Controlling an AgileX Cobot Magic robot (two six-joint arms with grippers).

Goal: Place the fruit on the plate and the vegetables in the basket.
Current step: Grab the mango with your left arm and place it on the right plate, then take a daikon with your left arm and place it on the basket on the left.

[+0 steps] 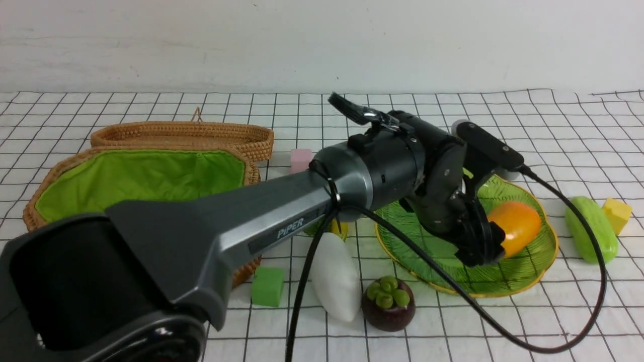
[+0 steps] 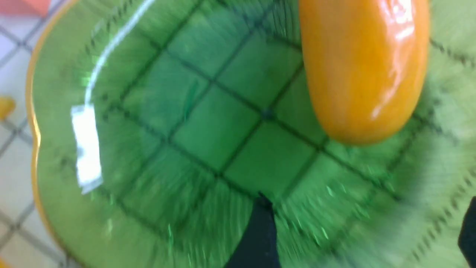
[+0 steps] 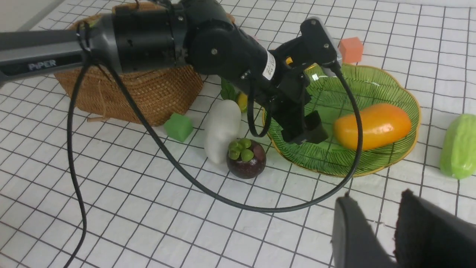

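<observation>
**Mango on the plate, the rest still to sort**

The tan woven basket (image 1: 141,183), lined in bright green cloth, shows no vegetable inside. On the ribbed green glass plate (image 1: 503,281) the glossy oval mango (image 1: 518,226) lies free. The left gripper (image 3: 305,134) hangs just beside it, jaws wide, so the release looks done. The right gripper (image 3: 396,230) shows a narrow gap and holds nothing. The next move is probably to lift clear, then reach for the fat white radish (image 1: 336,281) or the round, knob-capped mangosteen (image 1: 388,304)

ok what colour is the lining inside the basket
Bright green lining, inside the tan woven basket; it shows best in the front view.
</observation>
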